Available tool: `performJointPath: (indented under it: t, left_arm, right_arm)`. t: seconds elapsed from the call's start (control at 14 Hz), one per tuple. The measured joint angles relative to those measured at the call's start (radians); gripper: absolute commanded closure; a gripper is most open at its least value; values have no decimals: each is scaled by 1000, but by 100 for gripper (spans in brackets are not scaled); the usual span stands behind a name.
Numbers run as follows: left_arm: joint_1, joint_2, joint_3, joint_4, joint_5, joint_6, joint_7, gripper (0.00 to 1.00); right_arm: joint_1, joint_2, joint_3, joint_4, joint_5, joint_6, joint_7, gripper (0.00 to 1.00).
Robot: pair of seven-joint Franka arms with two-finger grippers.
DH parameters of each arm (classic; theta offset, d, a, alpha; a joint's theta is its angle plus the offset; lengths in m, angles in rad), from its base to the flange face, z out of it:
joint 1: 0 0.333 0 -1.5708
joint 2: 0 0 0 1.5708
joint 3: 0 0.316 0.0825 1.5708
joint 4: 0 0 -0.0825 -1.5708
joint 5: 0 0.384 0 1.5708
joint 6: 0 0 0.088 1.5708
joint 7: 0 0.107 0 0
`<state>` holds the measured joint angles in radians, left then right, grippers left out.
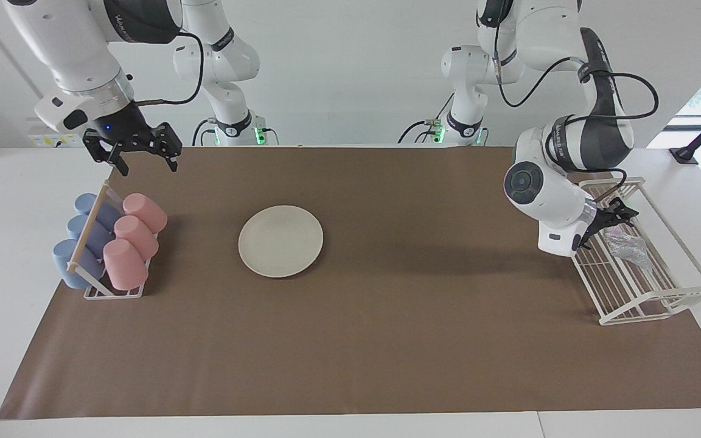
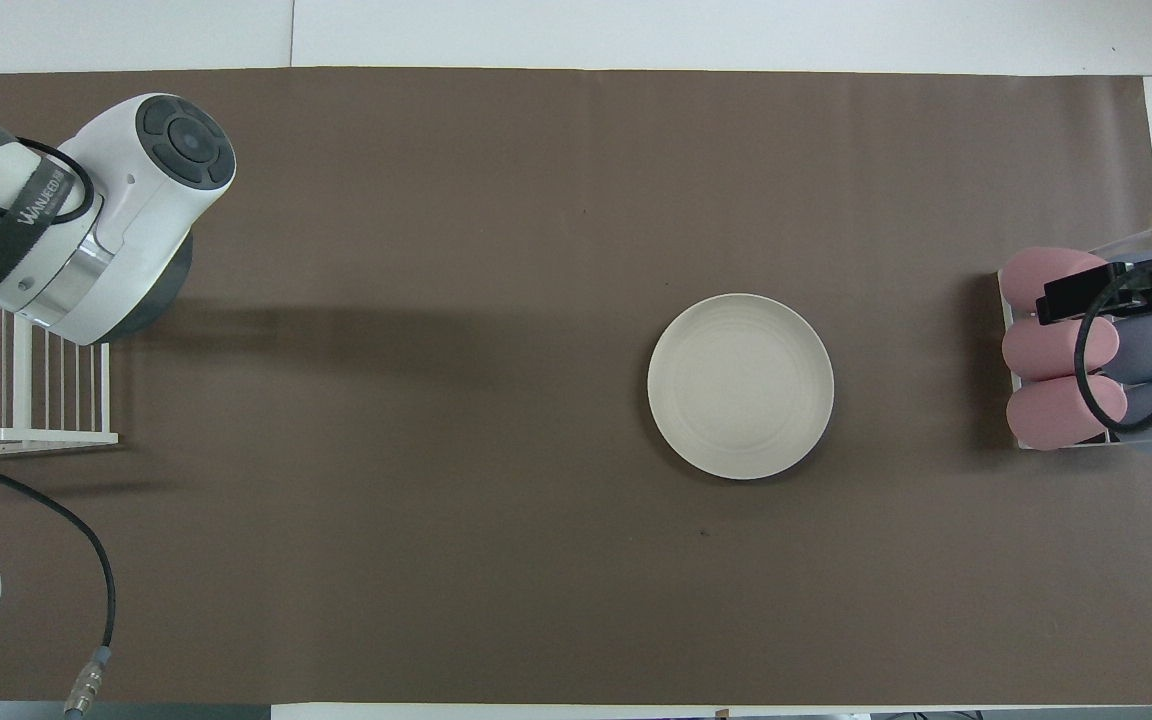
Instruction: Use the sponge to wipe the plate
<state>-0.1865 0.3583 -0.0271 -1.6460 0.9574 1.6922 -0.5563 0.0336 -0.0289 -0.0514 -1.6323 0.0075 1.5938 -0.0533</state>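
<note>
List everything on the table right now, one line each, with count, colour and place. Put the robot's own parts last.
plate: one, cream-white, on the brown mat toward the right arm's end
sponge: one, silvery-grey, lying in the wire rack
wire rack: one, white, at the left arm's end of the table
pink cups: three, pink, in the cup holder at the right arm's end
blue cups: three, blue, in the same holder, beside the pink ones
cup holder: one, white frame with a wooden bar
mat: one, brown, covering the table
left claw: one, black, open, inside the rack beside the sponge
right claw: one, black, open, waiting in the air above the cup holder
</note>
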Motion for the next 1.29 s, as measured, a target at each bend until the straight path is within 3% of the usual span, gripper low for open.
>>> performJointPath:
  t: [0.43, 0.5, 0.79, 0.93, 1.0, 1.29]
  left_arm:
    - [39, 23, 3, -10, 19, 41, -26, 0]
    - [40, 23, 3, -10, 20, 41, -27, 5]
    - [40, 23, 2, -10, 20, 42, -31, 61]
    - [40, 23, 2, -10, 20, 42, -31, 82]
    - [40, 23, 2, -10, 20, 42, -32, 100]
    - [40, 23, 3, -10, 20, 42, -32, 100]
  right_arm:
    - [-1, 0, -2, -1, 0, -1, 210, 0]
    - [0, 0, -1, -2, 0, -1, 265, 0]
    - [59, -10, 24, -30, 1, 1, 667, 0]
    - [119, -18, 34, -41, 1, 23, 869, 0]
    - [136, -20, 35, -45, 1, 33, 944, 0]
    - [165, -22, 37, -52, 56, 36, 1245, 0]
